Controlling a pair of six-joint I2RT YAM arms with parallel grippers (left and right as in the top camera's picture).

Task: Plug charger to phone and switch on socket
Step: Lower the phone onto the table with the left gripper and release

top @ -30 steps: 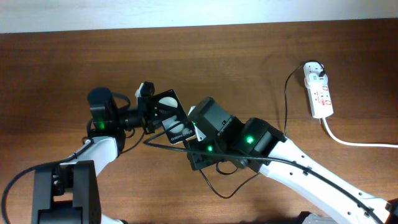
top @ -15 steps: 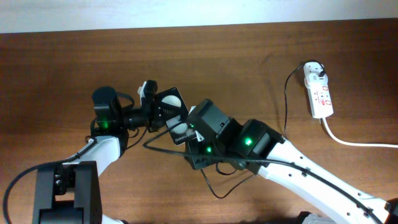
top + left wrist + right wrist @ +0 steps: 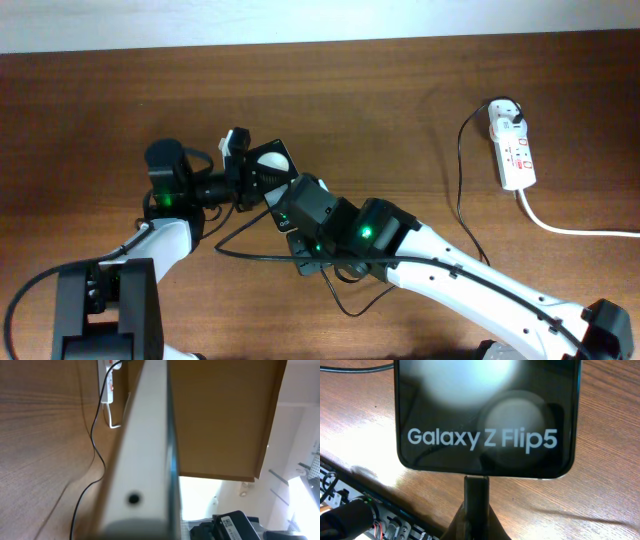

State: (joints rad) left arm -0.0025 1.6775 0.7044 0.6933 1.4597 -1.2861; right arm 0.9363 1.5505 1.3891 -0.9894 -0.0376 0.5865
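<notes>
Next to the phone (image 3: 272,162), close by its short end, the small plug tip of the charger (image 3: 476,488) is pinched tight by the right gripper (image 3: 476,512). The phone itself is gripped by its long side by the left gripper (image 3: 243,172), which is closed on it. The tip is seen touching the phone's edge, but it cannot be told if it is in the hole yet.

Some things could go wrong. If the tip is pushed a little to one side, the hole could be missed and the edge could be scraped. If it is pushed too hard, the phone could be tipped or slid out of the left gripper, as it is only held by one long side. The thin black cable (image 3: 459,185) is looped under the right arm, so it could be caught and tugged, and the tip could be pulled away from the phone.

The socket (image 3: 514,152) is set well apart from the phone, across the table (image 3: 400,90), with the white plug adapter (image 3: 505,112) pushed into it. Its switch could be forgotten, or hit badly after such a long reach.

One phone is counted, one charger, one socket, one thick white cord (image 3: 570,228), and two grippers.
</notes>
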